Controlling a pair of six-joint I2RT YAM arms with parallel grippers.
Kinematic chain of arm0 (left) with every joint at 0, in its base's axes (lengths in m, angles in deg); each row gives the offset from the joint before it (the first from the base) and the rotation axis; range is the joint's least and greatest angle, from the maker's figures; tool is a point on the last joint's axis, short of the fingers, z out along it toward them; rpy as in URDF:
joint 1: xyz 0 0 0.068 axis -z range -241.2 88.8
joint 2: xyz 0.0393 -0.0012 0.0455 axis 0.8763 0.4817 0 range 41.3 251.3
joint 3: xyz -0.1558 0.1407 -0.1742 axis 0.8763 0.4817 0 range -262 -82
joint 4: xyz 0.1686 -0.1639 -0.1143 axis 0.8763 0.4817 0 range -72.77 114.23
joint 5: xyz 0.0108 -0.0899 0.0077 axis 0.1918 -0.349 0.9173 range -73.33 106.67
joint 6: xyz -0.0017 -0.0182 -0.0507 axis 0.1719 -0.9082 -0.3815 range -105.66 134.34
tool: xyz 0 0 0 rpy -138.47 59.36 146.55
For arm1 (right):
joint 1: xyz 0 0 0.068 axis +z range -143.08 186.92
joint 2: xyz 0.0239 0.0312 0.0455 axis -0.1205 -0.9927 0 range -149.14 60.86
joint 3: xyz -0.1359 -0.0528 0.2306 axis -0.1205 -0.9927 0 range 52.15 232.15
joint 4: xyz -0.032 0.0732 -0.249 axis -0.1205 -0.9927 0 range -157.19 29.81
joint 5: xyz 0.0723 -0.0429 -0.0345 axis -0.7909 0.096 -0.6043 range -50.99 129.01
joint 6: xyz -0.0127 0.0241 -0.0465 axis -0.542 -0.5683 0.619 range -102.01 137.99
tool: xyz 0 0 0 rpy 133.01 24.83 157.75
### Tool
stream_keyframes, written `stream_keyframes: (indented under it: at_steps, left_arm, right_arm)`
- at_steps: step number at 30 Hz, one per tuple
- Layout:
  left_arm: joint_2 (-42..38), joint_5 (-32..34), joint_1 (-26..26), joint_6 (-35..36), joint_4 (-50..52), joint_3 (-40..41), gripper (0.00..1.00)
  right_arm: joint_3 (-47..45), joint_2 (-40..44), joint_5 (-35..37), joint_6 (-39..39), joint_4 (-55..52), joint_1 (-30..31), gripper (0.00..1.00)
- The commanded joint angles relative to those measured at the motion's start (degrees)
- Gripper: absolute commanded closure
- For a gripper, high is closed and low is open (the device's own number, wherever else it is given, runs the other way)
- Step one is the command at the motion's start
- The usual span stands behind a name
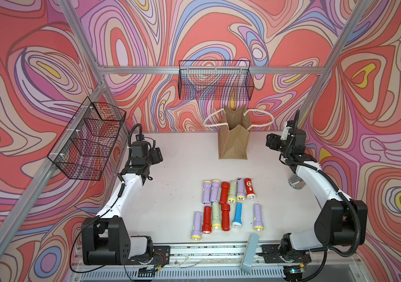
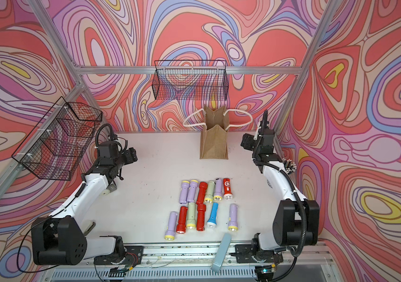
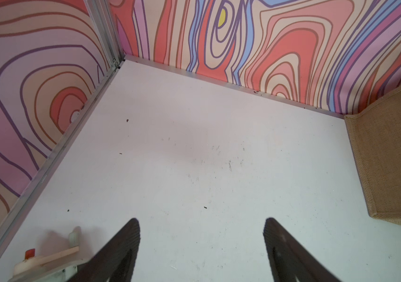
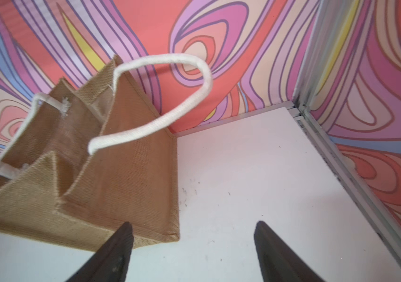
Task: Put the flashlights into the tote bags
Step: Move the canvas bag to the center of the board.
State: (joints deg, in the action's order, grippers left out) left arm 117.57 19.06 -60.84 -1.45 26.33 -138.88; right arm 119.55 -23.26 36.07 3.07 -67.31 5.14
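- The white table (image 1: 182, 166) carried the tan tote bag (image 1: 233, 141), which stood upright with its mouth open and its white rope handles (image 1: 211, 120) looped out to either side.
- Twelve flashlights (image 1: 224, 193) lay on the table in two rows in front of the tote bag, well apart from it.
- The left pincer (image 3: 200, 219) hovered well off to the tote bag's left, spread wide and holding nothing.
- The right pincer (image 4: 193, 222) hung near the tote bag's right side, likewise wide apart and empty.
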Motion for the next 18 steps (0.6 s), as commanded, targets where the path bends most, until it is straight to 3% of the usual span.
stream_keyframes:
  at_steps: [1, 8, 18]
  left_arm:
    - [1.1, -1.3, 0.2, -2.8, 5.5, -2.7, 0.19]
    - [2.6, -3.6, 0.3, -2.8, 11.4, -6.9, 0.21]
    - [3.7, -5.8, 0.6, -2.8, 13.4, -9.4, 0.21]
  right_arm:
    - [3.7, -0.6, -6.1, -4.7, -3.4, 0.3, 0.22]
    - [12.4, -6.0, -10.7, -9.5, -6.2, 1.0, 0.26]
    - [25.5, -17.0, -9.1, -9.3, -13.0, 5.1, 0.30]
